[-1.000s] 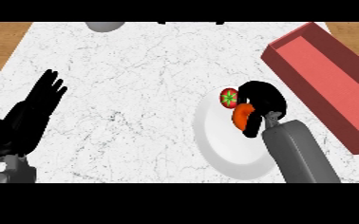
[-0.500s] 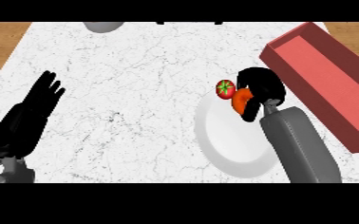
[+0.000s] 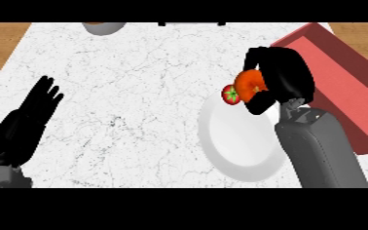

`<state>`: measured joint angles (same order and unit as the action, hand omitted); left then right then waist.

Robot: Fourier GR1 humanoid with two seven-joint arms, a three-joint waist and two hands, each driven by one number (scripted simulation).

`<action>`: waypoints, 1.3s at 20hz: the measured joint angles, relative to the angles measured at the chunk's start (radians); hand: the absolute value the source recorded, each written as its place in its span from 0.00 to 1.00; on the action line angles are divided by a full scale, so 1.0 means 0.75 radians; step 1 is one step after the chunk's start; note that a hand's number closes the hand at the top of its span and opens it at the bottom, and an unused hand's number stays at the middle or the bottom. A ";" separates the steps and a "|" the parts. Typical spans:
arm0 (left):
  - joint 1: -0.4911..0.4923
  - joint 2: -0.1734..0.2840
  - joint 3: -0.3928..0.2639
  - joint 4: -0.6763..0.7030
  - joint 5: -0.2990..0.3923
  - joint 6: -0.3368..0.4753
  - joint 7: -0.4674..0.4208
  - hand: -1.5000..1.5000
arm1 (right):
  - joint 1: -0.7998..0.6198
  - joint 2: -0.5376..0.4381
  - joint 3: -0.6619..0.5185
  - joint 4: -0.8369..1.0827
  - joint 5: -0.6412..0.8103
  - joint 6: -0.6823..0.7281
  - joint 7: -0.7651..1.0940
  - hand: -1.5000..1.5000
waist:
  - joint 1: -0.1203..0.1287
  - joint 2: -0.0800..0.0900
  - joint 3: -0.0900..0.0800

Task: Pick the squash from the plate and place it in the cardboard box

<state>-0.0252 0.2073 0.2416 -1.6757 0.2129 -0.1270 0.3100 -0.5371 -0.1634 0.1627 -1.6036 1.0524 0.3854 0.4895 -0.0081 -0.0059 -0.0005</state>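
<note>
Two hands: one at each side of the marble counter [image 3: 144, 78].
Left hand [image 3: 32, 114]: resting at the left edge, fingers straight and spread, holding nothing.
Grey bowl [image 3: 102, 27]: far edge, left of centre, partly cut off.
Plate [image 3: 237, 143]: white, near right, a tomato at its far rim.
Squash [image 3: 243, 88]: orange, just beyond the plate's far rim, near the box.
Right hand [image 3: 284, 78]: fingers curled round the squash.
Cardboard box [image 3: 338, 73]: reddish, far right, beside the right hand.
</note>
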 measured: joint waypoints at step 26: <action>-0.024 -0.018 -0.009 0.013 -0.022 -0.004 -0.011 0.50 | -0.259 -0.378 -0.489 0.179 0.006 -0.094 -0.081 1.00 | 0.019 0.010 0.001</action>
<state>-0.0434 0.1938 0.2350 -1.6660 0.1963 -0.1301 0.3015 -0.7312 -0.4465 -0.2038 -1.4696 1.0571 0.3146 0.4291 0.0064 0.0014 0.0001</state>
